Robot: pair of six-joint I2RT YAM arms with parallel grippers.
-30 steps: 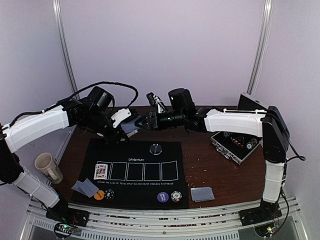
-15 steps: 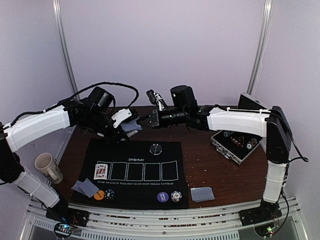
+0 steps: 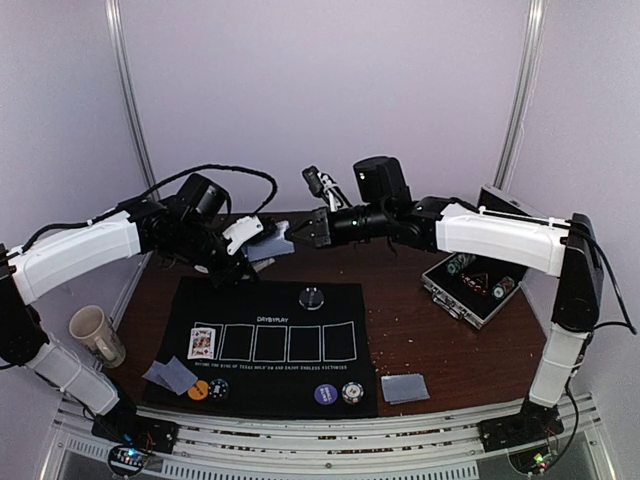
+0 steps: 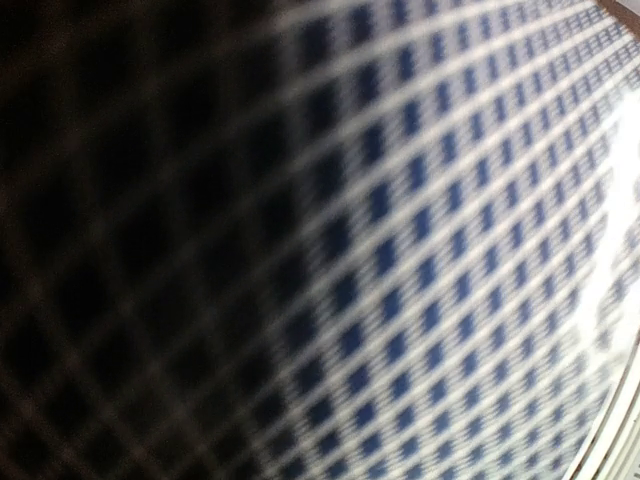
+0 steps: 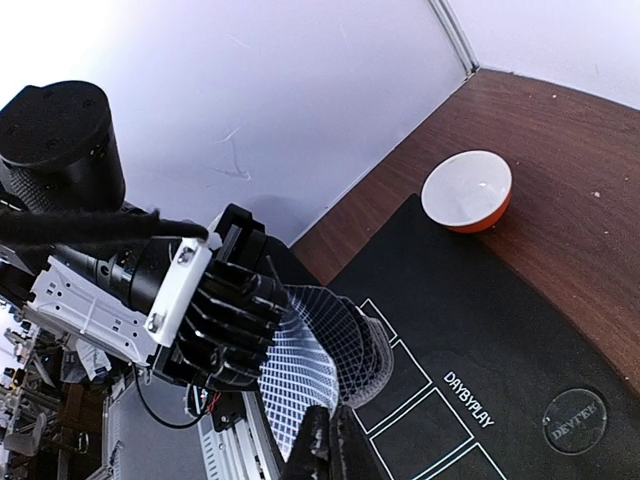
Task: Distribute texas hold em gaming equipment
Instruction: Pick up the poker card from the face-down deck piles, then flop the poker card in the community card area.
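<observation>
Top external view, largest first, all placed against the black mat.

- Brown table: the mat lies at its near left.
- Left arm: reaches in above the mat's far-left corner.
- Right arm: reaches across above the mat's far edge from the right.
- Metal case: right of the mat, on the wood, lid open, chips inside.
- Beige mug: off the mat's left edge, tilted.
- Red-and-white bowl: seen from the right wrist, on the wood just past a mat corner.
- Left gripper: above the mat's far edge, clamped on a card stack. Its checked back fills the left wrist view, blurred.
- Right gripper: beside the left one, jaws closed together. In the right wrist view its tips sit at the lower edge of the bowed stack. Cannot tell if a card is pinched.
- Face-down cards: just off the mat's near-right corner.
- More face-down cards: on the mat's near-left corner.
- Face-up card: in the leftmost outlined box on the mat.
- Purple-blue chip and black-and-white chip: side by side at the mat's near edge, right of centre.
- Orange chip and dark chip: touching, at the mat's near-left.
- Clear disc: on the mat, near its far edge, right of centre.
</observation>
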